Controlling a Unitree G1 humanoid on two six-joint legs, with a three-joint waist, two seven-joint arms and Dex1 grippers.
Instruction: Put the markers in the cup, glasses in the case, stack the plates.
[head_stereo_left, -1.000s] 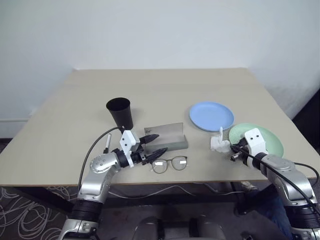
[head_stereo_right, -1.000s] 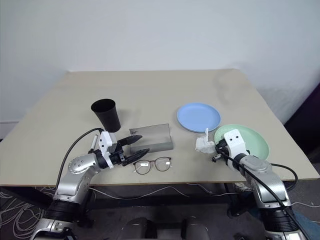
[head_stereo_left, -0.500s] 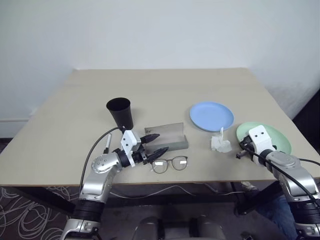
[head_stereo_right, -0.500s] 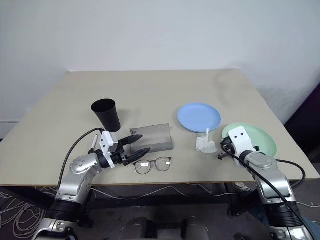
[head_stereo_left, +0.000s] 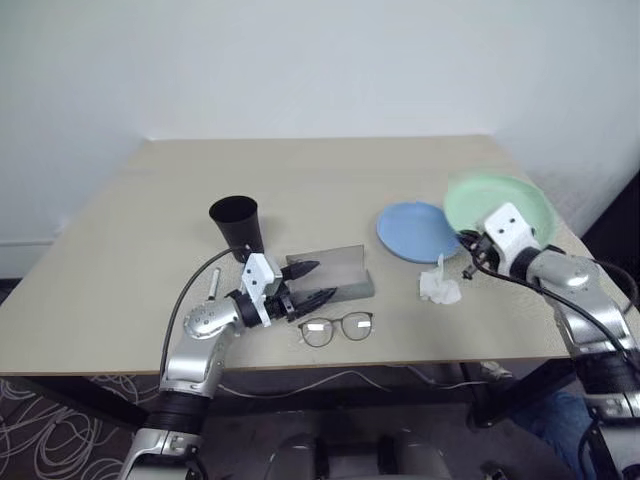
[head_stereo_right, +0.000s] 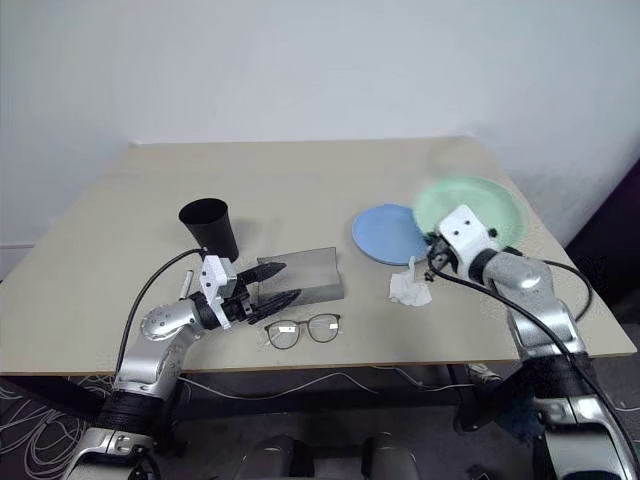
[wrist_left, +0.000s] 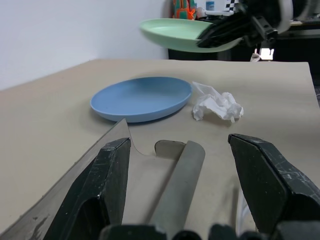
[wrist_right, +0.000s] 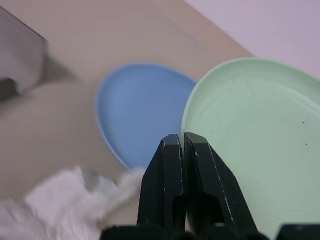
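My right gripper (head_stereo_left: 469, 258) is shut on the near rim of the mint green plate (head_stereo_left: 497, 205), holding it in the air just right of the light blue plate (head_stereo_left: 417, 231) on the table. The left gripper (head_stereo_left: 322, 280) stands open and empty, pointing at the grey case (head_stereo_left: 335, 272), whose lid is raised. In front of the case, the glasses (head_stereo_left: 336, 327) lie on the table. Behind my left arm stands the black cup (head_stereo_left: 236, 225). A white marker (head_stereo_left: 215, 285) lies beside the left forearm.
A crumpled white tissue (head_stereo_left: 438, 287) lies in front of the blue plate, below the raised green plate. The table's front edge (head_stereo_left: 450, 345) runs close to the glasses. The far end of the table is bare.
The right gripper has lifted the green plate off the table and carried it up and back toward the blue plate. My left gripper has stayed by the case.
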